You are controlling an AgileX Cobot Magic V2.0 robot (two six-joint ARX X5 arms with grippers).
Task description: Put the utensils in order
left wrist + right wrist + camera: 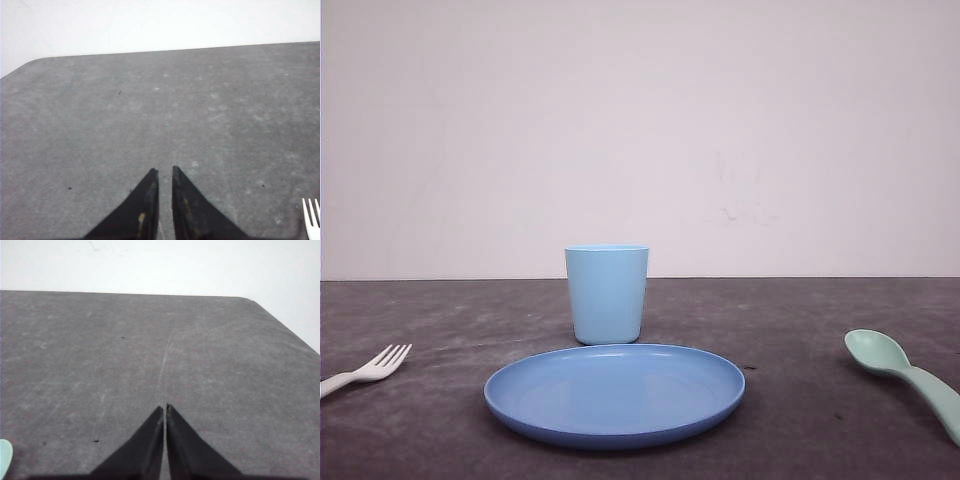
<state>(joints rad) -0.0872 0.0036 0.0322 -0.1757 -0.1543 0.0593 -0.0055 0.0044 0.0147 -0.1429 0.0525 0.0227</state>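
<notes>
Fork (365,370) left, spoon (908,376) right — plate (615,393) btwn.

The left gripper (165,172) hangs over the dark grey table (150,110), its two black fingers (145,205) drawn nearly together with only a thin slit between the tips, holding nothing. The right gripper (164,410) hangs over the same table the same way: black fingers (187,450) pressed close, tips almost meeting, nothing between them.

front camera low, near table (800,300); wrist cameras angled down; fork (365,370) shared with left wrist.
</notes>
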